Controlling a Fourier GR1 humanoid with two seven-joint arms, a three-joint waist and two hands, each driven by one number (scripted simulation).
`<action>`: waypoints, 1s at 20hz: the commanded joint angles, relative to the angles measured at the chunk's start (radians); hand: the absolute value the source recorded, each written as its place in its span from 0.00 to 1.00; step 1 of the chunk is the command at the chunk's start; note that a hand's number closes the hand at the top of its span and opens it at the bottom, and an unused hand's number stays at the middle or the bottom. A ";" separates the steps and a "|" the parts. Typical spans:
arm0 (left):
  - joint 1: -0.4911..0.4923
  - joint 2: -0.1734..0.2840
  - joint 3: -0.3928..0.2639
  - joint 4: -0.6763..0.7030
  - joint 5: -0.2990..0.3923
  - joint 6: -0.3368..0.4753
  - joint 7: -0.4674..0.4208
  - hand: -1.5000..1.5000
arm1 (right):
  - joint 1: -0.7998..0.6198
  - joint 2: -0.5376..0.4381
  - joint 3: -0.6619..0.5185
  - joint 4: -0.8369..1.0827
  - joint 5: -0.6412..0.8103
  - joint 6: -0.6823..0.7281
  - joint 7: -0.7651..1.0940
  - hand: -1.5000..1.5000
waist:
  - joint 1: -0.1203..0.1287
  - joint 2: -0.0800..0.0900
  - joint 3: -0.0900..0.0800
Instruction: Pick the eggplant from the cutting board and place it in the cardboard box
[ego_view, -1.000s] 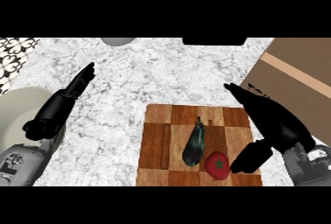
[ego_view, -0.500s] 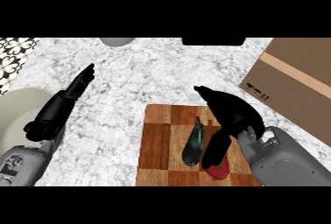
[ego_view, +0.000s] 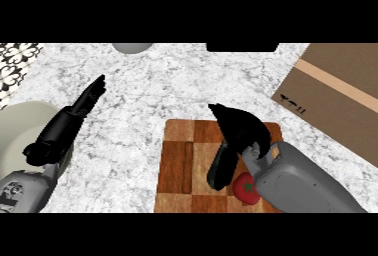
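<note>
Over the cutting board (ego_view: 184, 160), right hand (ego_view: 240, 132) hides the eggplant; whether fingers grip it, unclear

Bare counter (ego_view: 170, 90) lies between cutting board (ego_view: 184, 150) and cardboard box (ego_view: 339, 100).

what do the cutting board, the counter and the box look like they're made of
Cutting board: wood, going by its brown grain in checkered blocks, with a slight sheen. Counter: looks like polished marble or similar stone, white with grey veining. Box: plain matte brown cardboard with a paler tape strip.
</note>
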 joint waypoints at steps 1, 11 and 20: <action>0.018 -0.026 -0.010 -0.005 -0.018 0.010 -0.008 0.50 | -0.036 0.071 0.032 0.031 0.035 0.017 0.248 0.00 | -0.005 -0.001 0.000; -0.005 -0.058 -0.004 -0.015 -0.053 0.012 0.037 0.50 | 0.026 0.044 0.033 0.121 0.100 0.048 0.125 0.00 | -0.013 0.000 0.001; -0.004 -0.073 0.030 -0.042 -0.054 -0.030 0.063 0.50 | 0.028 0.149 0.003 0.274 0.196 0.028 0.020 0.00 | -0.001 0.003 0.001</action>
